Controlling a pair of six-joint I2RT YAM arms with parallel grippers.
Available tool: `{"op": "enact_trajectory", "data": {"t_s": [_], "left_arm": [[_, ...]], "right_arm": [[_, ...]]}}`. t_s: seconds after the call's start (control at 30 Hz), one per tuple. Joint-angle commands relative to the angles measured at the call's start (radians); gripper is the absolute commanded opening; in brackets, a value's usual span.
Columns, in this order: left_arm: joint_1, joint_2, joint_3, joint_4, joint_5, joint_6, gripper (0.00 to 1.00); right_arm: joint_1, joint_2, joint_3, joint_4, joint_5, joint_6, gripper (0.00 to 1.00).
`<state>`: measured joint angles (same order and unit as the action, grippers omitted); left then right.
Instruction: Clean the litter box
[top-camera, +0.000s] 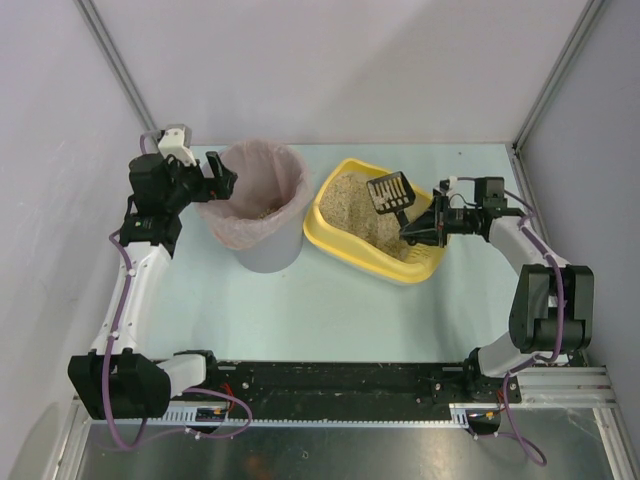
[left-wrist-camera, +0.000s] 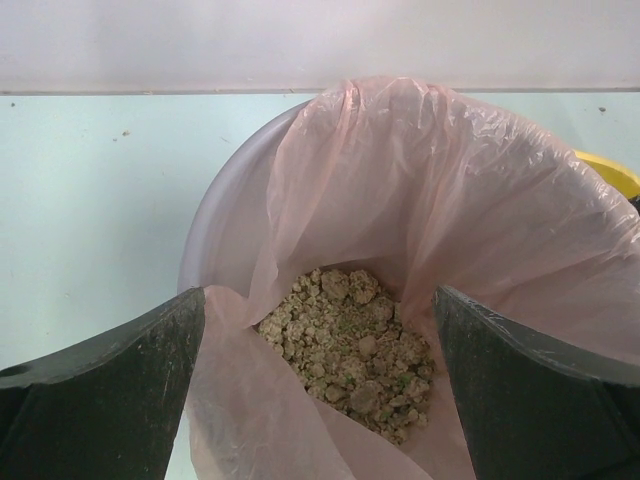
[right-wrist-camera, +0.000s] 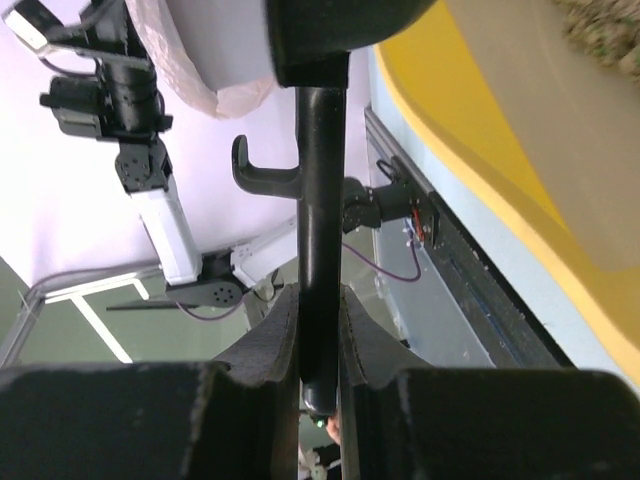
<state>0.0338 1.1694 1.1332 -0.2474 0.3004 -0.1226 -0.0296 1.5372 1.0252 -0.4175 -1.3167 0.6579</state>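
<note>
The yellow litter box (top-camera: 335, 235) with beige litter lies right of centre; its rim also shows in the right wrist view (right-wrist-camera: 480, 130) and the left wrist view (left-wrist-camera: 612, 170). My right gripper (top-camera: 425, 228) (right-wrist-camera: 320, 325) is shut on the handle of the black slotted scoop (top-camera: 390, 192) (right-wrist-camera: 320, 180), holding the scoop head above the litter. My left gripper (top-camera: 222, 180) (left-wrist-camera: 320, 385) is open at the left rim of the grey bin (top-camera: 262, 245), with the pink liner (left-wrist-camera: 440, 200) between its fingers. Litter clumps (left-wrist-camera: 350, 340) lie in the bag.
The bin stands just left of the litter box, nearly touching it. The table's pale surface (top-camera: 330, 310) runs to a black rail (top-camera: 340, 380) at the near edge. Grey walls close in the back and both sides.
</note>
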Motion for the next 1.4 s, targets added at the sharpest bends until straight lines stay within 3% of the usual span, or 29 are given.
{"op": "enact_trajectory", "data": {"t_s": [0.0,0.07,0.17,0.43,0.8,0.9,1.2,1.3,1.37], "left_arm": [[-0.002,-0.010,-0.001,0.037,-0.006,0.021,1.00],[-0.002,-0.013,-0.003,0.037,-0.009,0.023,1.00],[-0.003,-0.014,-0.003,0.036,-0.032,0.029,1.00],[0.008,-0.013,-0.001,0.031,-0.037,0.026,1.00],[0.031,-0.008,0.008,0.013,-0.082,0.032,1.00],[0.034,0.016,0.026,-0.021,-0.099,0.047,1.00],[0.037,0.049,0.016,-0.098,-0.116,0.069,1.00],[0.037,0.059,0.022,-0.098,-0.064,0.069,0.88],[0.035,0.065,0.026,-0.096,-0.009,0.063,0.72]], "right_arm": [[0.050,-0.037,-0.005,0.002,-0.032,-0.009,0.00],[-0.033,-0.041,-0.007,-0.009,0.005,-0.027,0.00],[0.026,-0.045,-0.010,0.016,-0.044,-0.021,0.00],[-0.010,-0.086,-0.010,-0.013,-0.049,-0.193,0.00],[0.007,-0.091,-0.010,-0.029,0.036,-0.248,0.00],[0.011,-0.110,-0.010,-0.001,0.050,-0.202,0.00],[0.069,-0.183,-0.010,0.250,0.097,0.181,0.00],[0.100,-0.198,-0.008,0.334,0.109,0.305,0.00],[0.137,-0.210,-0.008,0.443,0.112,0.371,0.00]]}}
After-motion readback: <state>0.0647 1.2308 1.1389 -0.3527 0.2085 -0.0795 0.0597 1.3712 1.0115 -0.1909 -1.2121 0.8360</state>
